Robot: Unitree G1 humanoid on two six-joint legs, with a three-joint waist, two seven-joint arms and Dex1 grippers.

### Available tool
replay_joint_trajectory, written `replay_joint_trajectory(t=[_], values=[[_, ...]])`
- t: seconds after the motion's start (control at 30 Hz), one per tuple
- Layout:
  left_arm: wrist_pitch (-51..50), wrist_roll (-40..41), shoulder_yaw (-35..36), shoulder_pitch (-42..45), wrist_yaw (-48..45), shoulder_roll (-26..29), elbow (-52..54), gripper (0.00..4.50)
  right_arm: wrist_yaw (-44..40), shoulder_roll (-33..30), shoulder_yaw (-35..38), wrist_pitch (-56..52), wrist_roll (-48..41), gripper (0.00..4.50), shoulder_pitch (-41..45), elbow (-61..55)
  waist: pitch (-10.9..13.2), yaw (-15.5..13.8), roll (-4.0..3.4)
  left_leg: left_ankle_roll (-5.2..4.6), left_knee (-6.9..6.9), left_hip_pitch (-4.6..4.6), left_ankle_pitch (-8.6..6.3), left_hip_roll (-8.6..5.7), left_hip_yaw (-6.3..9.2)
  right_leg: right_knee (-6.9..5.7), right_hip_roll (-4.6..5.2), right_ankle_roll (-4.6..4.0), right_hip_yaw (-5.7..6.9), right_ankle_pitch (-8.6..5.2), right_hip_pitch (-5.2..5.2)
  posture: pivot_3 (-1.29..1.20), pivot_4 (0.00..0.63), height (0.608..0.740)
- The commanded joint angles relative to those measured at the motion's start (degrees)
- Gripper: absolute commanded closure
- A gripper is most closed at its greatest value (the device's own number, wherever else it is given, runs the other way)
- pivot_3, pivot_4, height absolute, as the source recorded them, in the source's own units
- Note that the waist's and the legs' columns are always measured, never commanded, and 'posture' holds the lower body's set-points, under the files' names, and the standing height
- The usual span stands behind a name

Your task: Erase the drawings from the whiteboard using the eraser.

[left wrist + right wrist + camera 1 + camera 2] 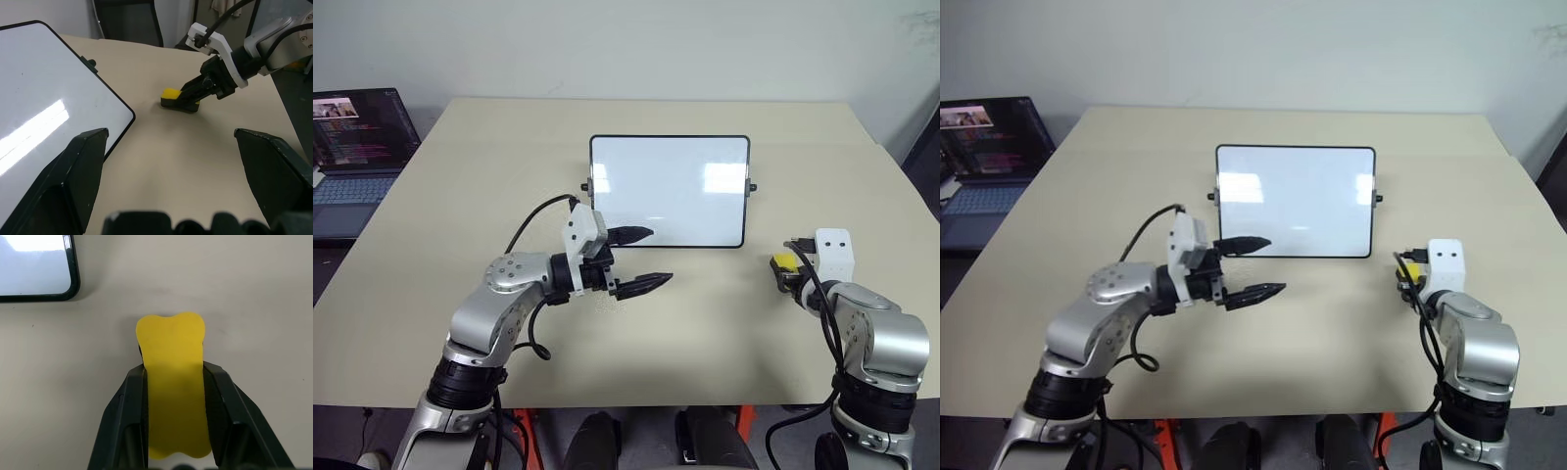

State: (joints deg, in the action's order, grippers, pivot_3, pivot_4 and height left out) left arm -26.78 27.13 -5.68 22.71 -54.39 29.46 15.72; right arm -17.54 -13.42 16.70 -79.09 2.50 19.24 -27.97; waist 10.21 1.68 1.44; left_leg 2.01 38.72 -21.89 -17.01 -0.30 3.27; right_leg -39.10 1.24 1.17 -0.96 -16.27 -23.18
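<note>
Your right hand [173,401] is pinching the small yellow eraser block with its dark underside [172,382] across its narrow waist, one black finger on each long side. The eraser sits low against the beige worktop [705,313], dark face down, well to the right of the board and apart from it. That grip leaves the wiping face free, which is what you want for scrubbing. Held this low and this far over, though, it looks more like the eraser is being parked at the worktop than readied for a stroke.

Your left hand [644,259] hangs just off the lower left corner of the small glossy whiteboard with the thin black frame and side knobs [671,191]. Its fingers are spread wide and point across toward the right arm, gripping nothing. That spot would let it brace the board so it does not slide under a wipe, but it is not touching the frame now.

The board stands near the middle of the worktop. Its surface reads clean white, with only window glare and perhaps a tiny speck in the left wrist view. No marker strokes can be made out, so the erasing appears finished. A dark laptop [357,147] sits off the far left edge, clear of the work.
</note>
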Motion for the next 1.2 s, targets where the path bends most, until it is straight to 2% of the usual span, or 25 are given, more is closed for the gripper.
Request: replay_joint_trajectory(t=[0.03, 0.23, 0.3, 0.33, 0.57, 0.77, 0.93, 1.03, 1.1, 1.2], values=[[1.1, 0.1, 0.3, 0.0, 0.1, 0.3, 2.6, 0.0, 0.6, -1.4, 0.0, 1.8, -1.6, 3.31, 1.3, 0.1, 0.0, 0.0, 0.0, 0.0, 0.0, 0.0, 0.0, 0.0, 0.0, 0.0, 0.0, 0.0, 0.0, 0.0, 0.0, 0.0, 0.15, 0.74], [1.1, 0.1, 0.6, -0.6, 0.4, 0.4, 3.2, 0.0, 0.5, -3.6, 0.1, 2.5, -3.7, 3.31, 0.6, 1.0, 0.0, 0.0, 0.0, 0.0, 0.0, 0.0, 0.0, 0.0, 0.0, 0.0, 0.0, 0.0, 0.0, 0.0, 0.0, 0.0, 0.15, 0.74], [1.0, 0.2, 0.7, -0.9, 0.5, 0.5, 3.4, 0.0, 0.7, -3.9, 0.1, 2.6, -4.3, 2.64, 0.4, 1.2, 0.0, 0.0, 0.0, 0.0, 0.0, 0.0, 0.0, 0.01, 0.0, 0.0, 0.0, 0.0, 0.0, 0.0, 0.0, 0.0, 0.15, 0.74], [0.8, 0.3, 0.8, -1.0, 0.6, 0.5, 3.6, 0.0, 0.7, -3.9, 0.2, 2.6, -4.7, 2.48, 0.4, 1.3, 0.0, 0.0, 0.0, 0.0, 0.0, 0.0, 0.0, 0.01, 0.0, 0.0, 0.0, 0.0, 0.0, 0.0, 0.0, 0.0, 0.15, 0.74], [0.6, 0.5, 1.0, -0.9, 0.7, 0.7, 3.6, 0.0, 1.8, -4.4, -0.2, 3.2, -6.2, 0.02, 0.5, 2.1, 0.0, 0.0, 0.0, 0.0, 0.0, 0.0, 0.0, 0.01, 0.0, 0.0, 0.0, 0.0, -0.01, 0.0, 0.0, 0.0, 0.15, 0.74], [0.7, 0.2, 2.3, -1.3, 3.1, 0.4, 3.1, 0.0, 3.7, -3.6, 1.4, 2.4, -7.2, 0.02, 0.6, -0.5, 0.0, 0.0, 0.0, -0.01, 0.0, 0.0, 0.0, 0.01, 0.0, 0.0, 0.0, 0.0, 0.0, 0.0, 0.0, 0.0, 0.15, 0.74], [-1.5, -2.0, 9.1, -5.9, 18.8, -4.3, 5.4, 0.0, 5.1, -2.1, 5.2, 7.0, -8.1, 0.02, -1.8, -8.5, 0.0, 0.0, -0.02, -0.02, -0.02, -0.01, -0.01, 0.04, 0.01, 0.03, 0.0, 0.01, -0.01, -0.01, 0.0, 0.0, 0.15, 0.74], [-1.6, -5.7, 8.0, -12.1, 25.0, -6.2, 9.1, 0.0, 4.6, -0.4, 6.2, 14.4, -9.4, 0.02, -6.4, -11.7, 0.0, 0.0, -0.01, -0.02, -0.02, -0.01, -0.01, 0.04, 0.03, 0.05, 0.01, 0.02, 0.0, -0.01, 0.0, 0.0, 0.15, 0.74], [-0.4, -8.4, 7.5, -17.0, 29.1, -8.0, 10.7, 0.0, 3.2, -0.5, 5.0, 24.1, -9.2, 0.02, -12.1, -13.0, 0.0, -0.1, -0.02, -0.02, -0.05, -0.03, -0.02, 0.02, 0.0, 0.08, 0.05, 0.03, -0.02, -0.02, 0.0, 0.0, 0.15, 0.74], [1.9, -11.5, 8.5, -22.0, 34.1, -10.7, 11.8, 0.0, 3.4, 3.0, 5.1, 33.6, -9.9, 0.02, -19.6, -14.0, 0.0, -0.1, -0.02, -0.03, -0.05, -0.02, -0.02, 0.02, 0.0, 0.07, 0.06, 0.04, -0.03, -0.02, 0.0, 0.0, 0.15, 0.74]])
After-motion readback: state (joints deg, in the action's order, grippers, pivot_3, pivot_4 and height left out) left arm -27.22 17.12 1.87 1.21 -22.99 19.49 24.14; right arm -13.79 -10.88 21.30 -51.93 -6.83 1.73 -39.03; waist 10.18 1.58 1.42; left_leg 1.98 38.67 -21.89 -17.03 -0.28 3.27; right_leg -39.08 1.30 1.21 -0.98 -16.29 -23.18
